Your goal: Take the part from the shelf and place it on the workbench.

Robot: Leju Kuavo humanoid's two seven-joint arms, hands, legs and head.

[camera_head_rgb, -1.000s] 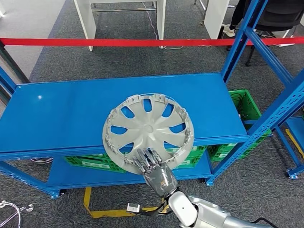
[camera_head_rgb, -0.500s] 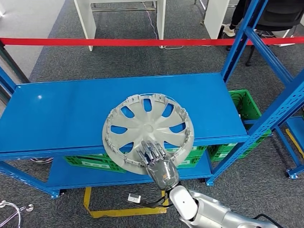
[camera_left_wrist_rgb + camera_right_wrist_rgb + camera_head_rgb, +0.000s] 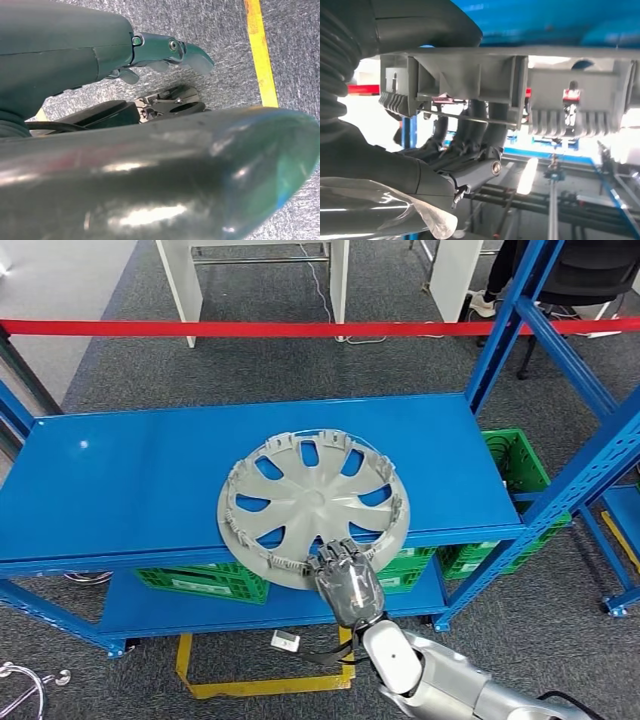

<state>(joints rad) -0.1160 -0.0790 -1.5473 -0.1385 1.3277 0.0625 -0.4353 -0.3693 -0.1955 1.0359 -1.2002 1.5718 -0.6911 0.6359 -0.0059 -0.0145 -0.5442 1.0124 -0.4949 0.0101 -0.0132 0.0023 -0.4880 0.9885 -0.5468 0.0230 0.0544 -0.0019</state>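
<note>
At centre frame in the head view, the grey wheel cover (image 3: pixel 314 505) lies on the blue shelf (image 3: pixel 151 480), its near rim overhanging the front edge. The right hand (image 3: pixel 346 585) grasps that near rim from lower centre, its fingers (image 3: pixel 471 132) curled up over the ribbed edge. The left hand (image 3: pixel 113 55) hangs over grey carpet with its fingers released, holding nothing

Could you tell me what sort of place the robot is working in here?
Probably an industrial workshop or a robot test area: blue steel shelving holds a grey wheel cover, green plastic crates sit below, and a red barrier tape cordons off the grey carpeted floor.
</note>
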